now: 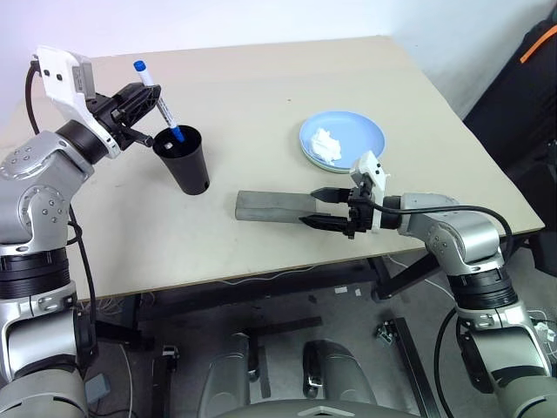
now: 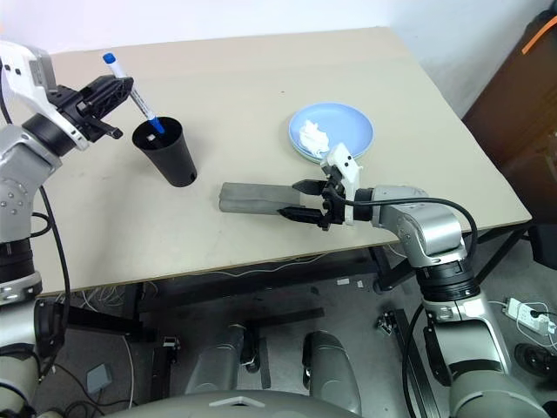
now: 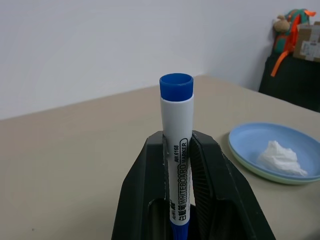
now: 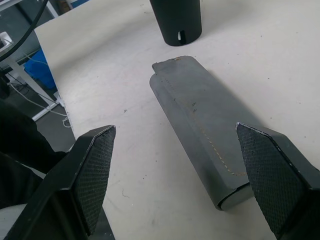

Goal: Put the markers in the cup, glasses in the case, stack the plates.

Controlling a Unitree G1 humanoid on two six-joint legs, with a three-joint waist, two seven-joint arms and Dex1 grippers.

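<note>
My left gripper (image 1: 150, 103) is shut on a white marker (image 1: 161, 100) with blue ends, held tilted over the black cup (image 1: 187, 165). The marker's lower end dips into the cup's mouth. In the left wrist view the marker (image 3: 177, 135) stands clamped between the two fingers. The grey case (image 1: 270, 206) lies flat and closed at the table's middle front. My right gripper (image 1: 320, 209) is open, with its fingers straddling the case's right end (image 4: 205, 130). The light blue plate (image 1: 348, 131) rests on the pale green plate (image 1: 315, 162) at the right. The glasses are out of view.
A crumpled white tissue (image 1: 326, 145) lies on the blue plate. The beige table (image 1: 261, 87) ends close in front of the case. A dark bag with an orange strap (image 1: 531, 70) stands beyond the table's right edge.
</note>
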